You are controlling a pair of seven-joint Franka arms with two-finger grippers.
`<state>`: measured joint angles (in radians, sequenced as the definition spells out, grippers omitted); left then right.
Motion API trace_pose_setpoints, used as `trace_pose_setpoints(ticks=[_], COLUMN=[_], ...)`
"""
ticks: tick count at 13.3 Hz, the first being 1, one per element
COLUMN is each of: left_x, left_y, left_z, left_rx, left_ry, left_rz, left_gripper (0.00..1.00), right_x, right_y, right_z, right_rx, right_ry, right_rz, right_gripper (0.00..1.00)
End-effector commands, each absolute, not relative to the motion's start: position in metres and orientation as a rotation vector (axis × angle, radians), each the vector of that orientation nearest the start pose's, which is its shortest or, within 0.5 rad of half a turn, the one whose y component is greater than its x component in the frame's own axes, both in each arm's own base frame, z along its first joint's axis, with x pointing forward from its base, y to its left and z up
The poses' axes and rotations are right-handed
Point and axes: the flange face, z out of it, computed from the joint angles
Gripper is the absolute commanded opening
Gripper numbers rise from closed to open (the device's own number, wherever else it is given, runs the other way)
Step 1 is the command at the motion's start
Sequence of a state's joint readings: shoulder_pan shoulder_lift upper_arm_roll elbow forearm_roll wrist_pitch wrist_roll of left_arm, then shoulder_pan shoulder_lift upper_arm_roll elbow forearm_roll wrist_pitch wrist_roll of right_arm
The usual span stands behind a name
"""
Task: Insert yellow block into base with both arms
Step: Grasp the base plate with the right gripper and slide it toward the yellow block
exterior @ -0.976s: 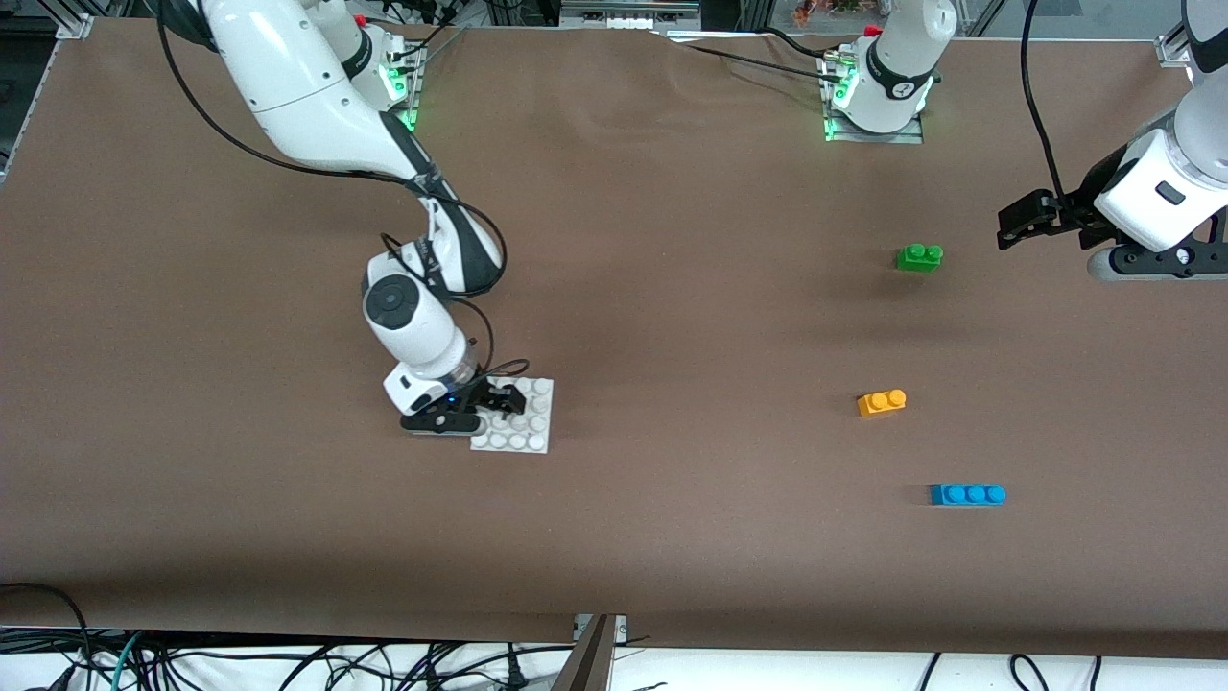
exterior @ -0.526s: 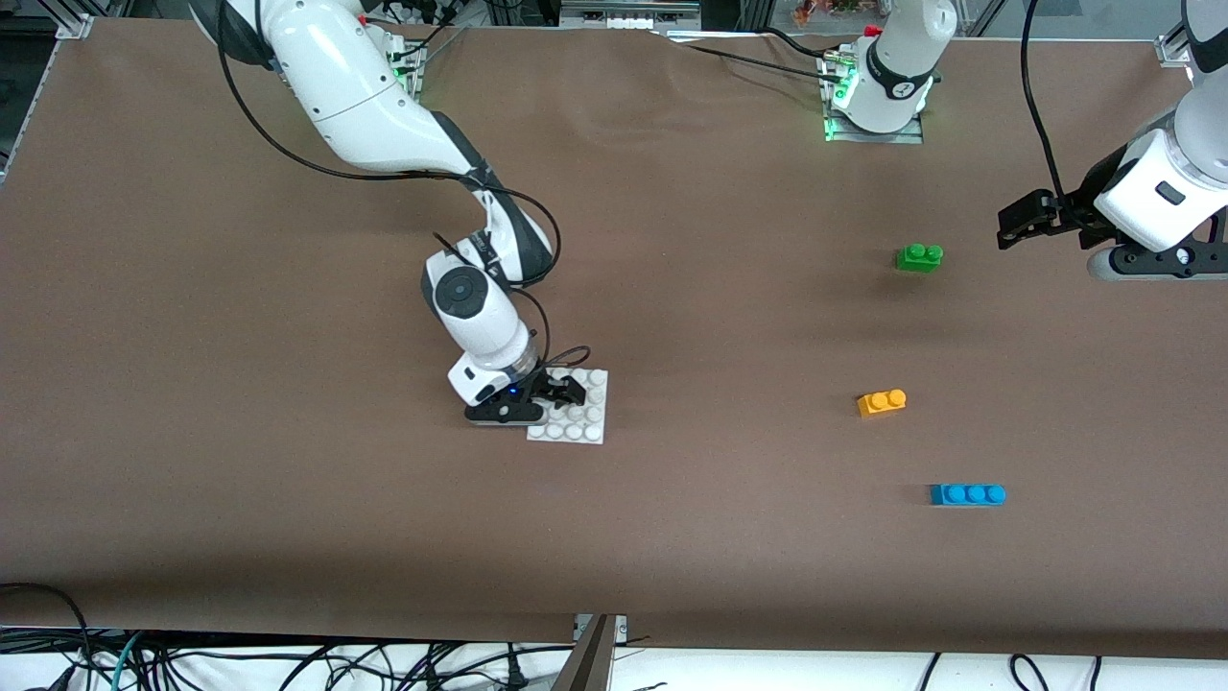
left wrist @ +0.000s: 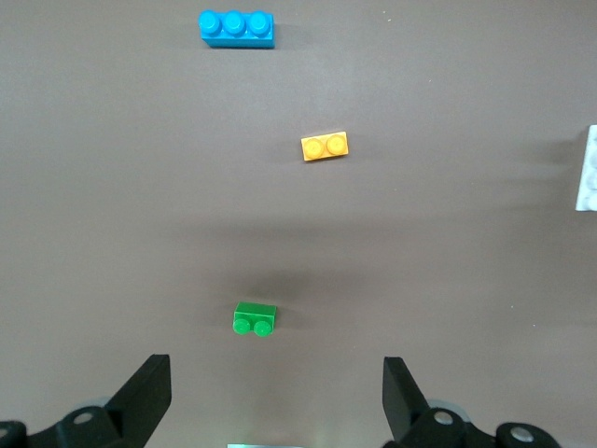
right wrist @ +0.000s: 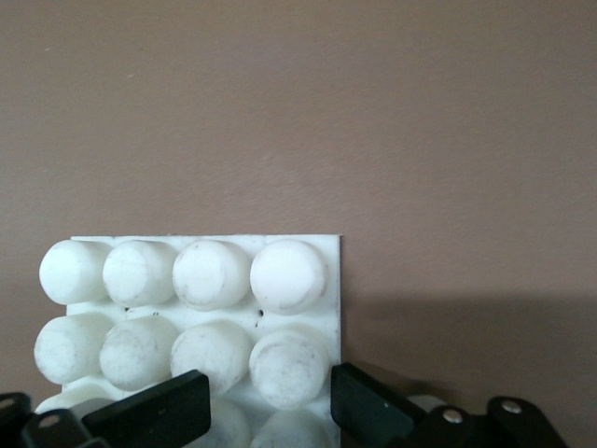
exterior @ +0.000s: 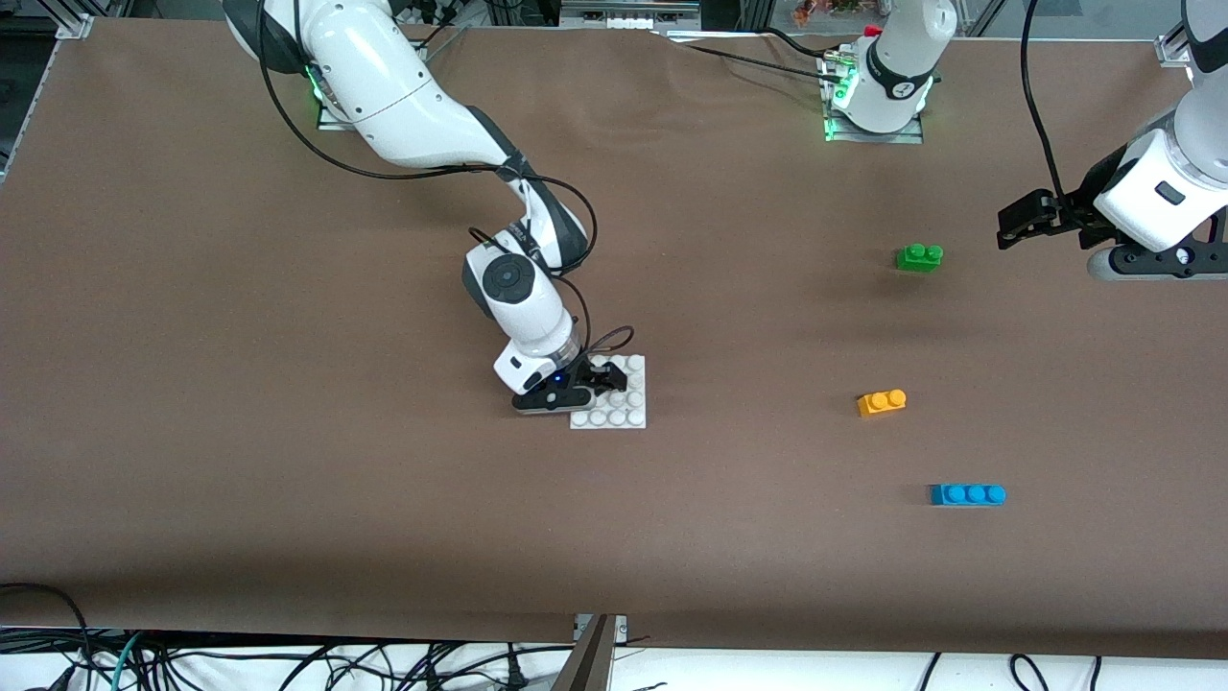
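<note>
The white studded base (exterior: 624,415) is near the table's middle, and my right gripper (exterior: 601,378) is shut on it, one finger at its edge and the other among its studs. In the right wrist view the base (right wrist: 187,271) fills the area between the right gripper (right wrist: 270,397) fingers. The yellow block (exterior: 882,402) lies flat on the table toward the left arm's end and also shows in the left wrist view (left wrist: 325,147). My left gripper (exterior: 1009,225) hangs open and empty over the table beside the green brick, its fingers wide apart in its own view (left wrist: 277,378).
A green two-stud brick (exterior: 919,256) lies farther from the front camera than the yellow block. A blue three-stud brick (exterior: 967,494) lies nearer to that camera. The base's edge (left wrist: 588,177) shows in the left wrist view. Brown cloth covers the table.
My right arm has carried the base toward the left arm's end of the table and slightly farther from the front camera. The left arm and the bricks have not moved.
</note>
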<state>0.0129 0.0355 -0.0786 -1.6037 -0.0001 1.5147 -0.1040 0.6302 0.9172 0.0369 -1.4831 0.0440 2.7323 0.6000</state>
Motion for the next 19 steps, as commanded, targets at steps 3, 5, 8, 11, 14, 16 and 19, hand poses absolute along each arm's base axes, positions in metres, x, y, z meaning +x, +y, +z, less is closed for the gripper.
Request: trace_pose_setpoints(ticks=[3, 5, 8, 11, 14, 16, 19], left_x=[0.553, 0.553, 0.553, 0.555, 0.555, 0.555, 0.556], left_y=[-0.044, -0.044, -0.044, -0.046, -0.048, -0.046, -0.047], left_z=[0.589, 0.59, 0.59, 0.586, 0.586, 0.586, 0.586], left_rx=[-3.135, -3.137, -3.135, -3.137, -3.136, -3.137, -3.142], left_ry=[-0.05, -0.05, -0.053, -0.046, -0.043, -0.045, -0.046], left_rz=[0.198, 0.198, 0.198, 0.201, 0.201, 0.201, 0.205], left_gripper=[1.0, 1.0, 1.0, 1.0, 1.0, 1.0, 1.0], right_x=[0.569, 0.567, 0.563, 0.561, 0.566, 0.576, 0.594], right_y=[0.488, 0.498, 0.506, 0.511, 0.513, 0.508, 0.488], right_z=[0.159, 0.162, 0.164, 0.166, 0.178, 0.206, 0.263], right_rx=[-2.857, -2.844, -2.835, -2.827, -2.814, -2.797, -2.833], right_ry=[-0.012, -0.004, 0.001, 0.026, 0.025, 0.039, 0.074], right_rz=[-0.359, -0.368, -0.371, -0.365, -0.384, -0.406, -0.363], right_gripper=[0.65, 0.65, 0.65, 0.65, 0.68, 0.79, 0.85])
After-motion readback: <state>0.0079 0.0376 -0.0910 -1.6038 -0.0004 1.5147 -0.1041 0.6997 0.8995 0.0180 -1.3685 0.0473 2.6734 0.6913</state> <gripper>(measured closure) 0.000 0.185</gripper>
